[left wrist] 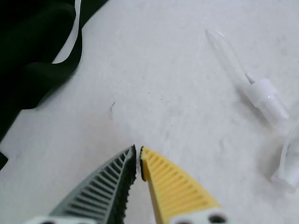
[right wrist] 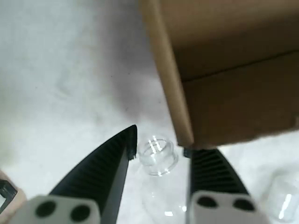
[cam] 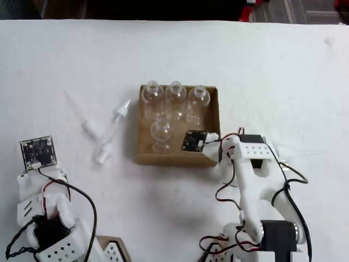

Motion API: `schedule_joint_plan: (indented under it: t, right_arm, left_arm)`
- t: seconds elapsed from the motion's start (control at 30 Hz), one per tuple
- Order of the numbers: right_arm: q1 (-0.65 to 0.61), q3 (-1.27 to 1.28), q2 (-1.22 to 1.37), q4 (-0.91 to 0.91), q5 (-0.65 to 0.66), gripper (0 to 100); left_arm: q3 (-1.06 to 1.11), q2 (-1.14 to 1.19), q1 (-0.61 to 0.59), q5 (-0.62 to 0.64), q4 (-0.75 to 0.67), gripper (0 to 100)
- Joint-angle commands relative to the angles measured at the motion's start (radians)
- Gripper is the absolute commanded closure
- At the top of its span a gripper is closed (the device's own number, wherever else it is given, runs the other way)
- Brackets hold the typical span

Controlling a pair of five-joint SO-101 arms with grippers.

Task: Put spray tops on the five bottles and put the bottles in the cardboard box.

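Note:
The cardboard box stands mid-table with three clear uncapped bottles along its back wall and another bottle in front of them. My right gripper is at the box's front right corner; its fingers flank a clear bottle with an open neck, right beside a cardboard wall. Spray tops lie loose on the table left of the box. My left gripper is shut with nothing in it, above bare table short of a spray top.
A second spray top lies near the first. The left arm's wrist is at the front left, well away from the box. A spray top's collar shows beside the right gripper. Dark cloth lies beyond the table edge.

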Motion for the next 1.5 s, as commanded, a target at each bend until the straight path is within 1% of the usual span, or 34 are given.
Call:
schedule_joint_plan:
  t: [0.0, 0.1, 0.2, 0.53, 0.73, 0.83, 1.0, 1.1, 1.3, 1.47]
  right_arm:
    - [0.001, -0.069, -0.001, -0.008, 0.003, 98.4]
    - [0.015, -0.1, -0.002, 0.004, -0.005, 97.1]
    - [0.022, -0.166, -0.002, 0.031, -0.068, 98.3]
    - [0.019, -0.399, -0.002, 0.231, -0.175, 98.2]
    - [0.021, -0.482, -0.005, 0.329, -0.203, 98.2]
    - [0.022, -0.482, -0.054, 0.349, -0.203, 98.2]
    - [0.022, -0.479, -0.209, 0.406, -0.203, 98.2]
    - [0.035, -0.43, -0.285, 0.39, -0.204, 98.2]
    - [0.094, -0.27, -0.383, 0.277, -0.21, 98.2]
    - [0.101, -0.253, -0.496, 0.219, -0.39, 98.2]
  left_arm:
    - [-0.003, -0.013, -0.007, 0.008, -0.026, 98]
    - [-0.003, -0.013, -0.007, 0.012, -0.026, 98]
    - [-0.003, -0.013, -0.007, 0.012, -0.026, 98]
    - [-0.003, -0.013, -0.007, 0.014, -0.026, 98]
    - [-0.003, -0.013, -0.007, 0.012, -0.026, 98]
    - [-0.003, -0.013, -0.007, 0.011, -0.026, 98]
    - [-0.003, -0.013, -0.007, 0.011, -0.026, 98]
    - [-0.003, -0.013, -0.007, 0.011, -0.026, 98]
    - [-0.002, -0.013, -0.008, 0.011, -0.026, 98]
    - [-0.002, -0.013, -0.008, 0.014, -0.026, 98]
